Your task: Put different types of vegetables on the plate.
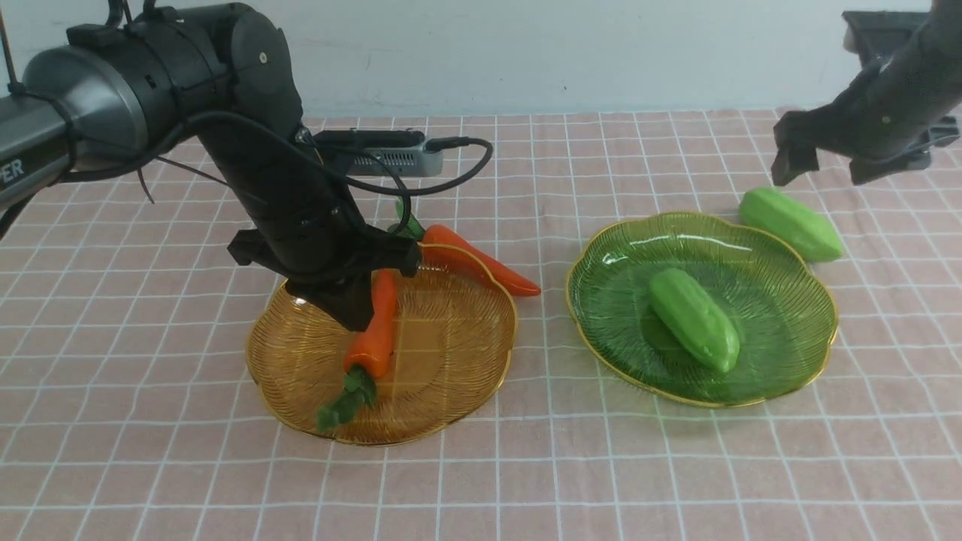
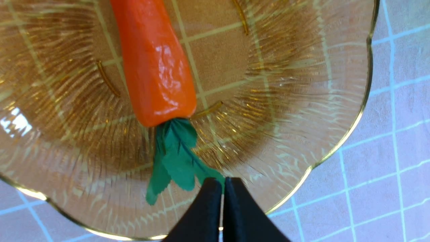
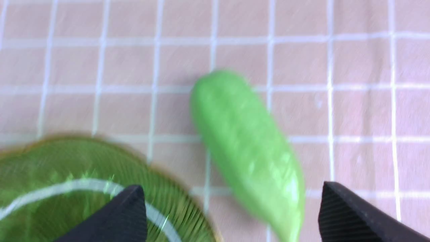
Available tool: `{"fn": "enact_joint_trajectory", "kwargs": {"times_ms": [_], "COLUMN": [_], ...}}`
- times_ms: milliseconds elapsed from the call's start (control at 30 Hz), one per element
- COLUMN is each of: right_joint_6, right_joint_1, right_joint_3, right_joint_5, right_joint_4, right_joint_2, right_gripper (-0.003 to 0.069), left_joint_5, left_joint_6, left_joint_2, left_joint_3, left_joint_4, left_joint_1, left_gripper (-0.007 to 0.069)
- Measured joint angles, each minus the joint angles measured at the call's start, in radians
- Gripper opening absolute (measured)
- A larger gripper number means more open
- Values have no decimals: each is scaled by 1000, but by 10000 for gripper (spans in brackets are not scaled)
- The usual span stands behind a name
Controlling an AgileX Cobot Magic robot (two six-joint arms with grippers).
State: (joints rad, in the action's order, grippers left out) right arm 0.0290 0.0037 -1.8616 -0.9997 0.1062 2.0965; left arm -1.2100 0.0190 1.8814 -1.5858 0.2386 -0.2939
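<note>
Front view: a glossy orange toy carrot (image 1: 376,330) lies on the amber glass plate (image 1: 443,353), a ridged light-green plastic gourd (image 1: 695,319) on the green plate (image 1: 782,300). Left wrist view: your left gripper (image 2: 222,183) is pressed together beside the carrot's leaves (image 2: 174,151). Right wrist view: your spread right gripper (image 3: 231,193) hangs over the second gourd (image 3: 245,144) on the cloth (image 3: 100,67); next, probably straddle and close.
</note>
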Motion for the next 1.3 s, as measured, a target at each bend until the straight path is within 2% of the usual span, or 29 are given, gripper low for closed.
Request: {"fn": "enact_joint_trajectory", "kwargs": {"times_ms": [333,567,667,700,767,867,1000,1100,1233,1300], "right_joint_6": [109,133,132,117,104,86,55,27,11,9], "right_joint_1": [-36,-36,-36,-36,-36,-38,-48,-50,-50,-48], "right_joint_3": [-246,-366,-369,-370,-374,-406,-508,-518,-417,-281], "right_joint_5": [16,-32,-44,-45,-46,-82,-222,-231,-237,-241], "right_joint_4": [94,90,90,89,88,57,50,49,79,107], "right_joint_2": [277,402,412,413,413,397,299,207,54,-72], "right_gripper": [613,597,542,462,433,438,438,438,438,438], "left_joint_5": [-10,-11,-11,-11,-11,-11,-11,-12,-12,-12], "left_joint_6": [0,0,0,-1,-1,-1,-2,-2,0,0], "left_joint_2": [0,0,0,0,0,0,0,0,0,0], "left_joint_3": [0,0,0,0,0,0,0,0,0,0], "left_joint_4": [0,0,0,0,0,0,0,11,31,42], "left_joint_1": [0,0,0,0,0,0,0,0,-3,-14], "left_gripper": [-3,-3,-3,-3,-3,-3,-3,-3,-3,-3]}}
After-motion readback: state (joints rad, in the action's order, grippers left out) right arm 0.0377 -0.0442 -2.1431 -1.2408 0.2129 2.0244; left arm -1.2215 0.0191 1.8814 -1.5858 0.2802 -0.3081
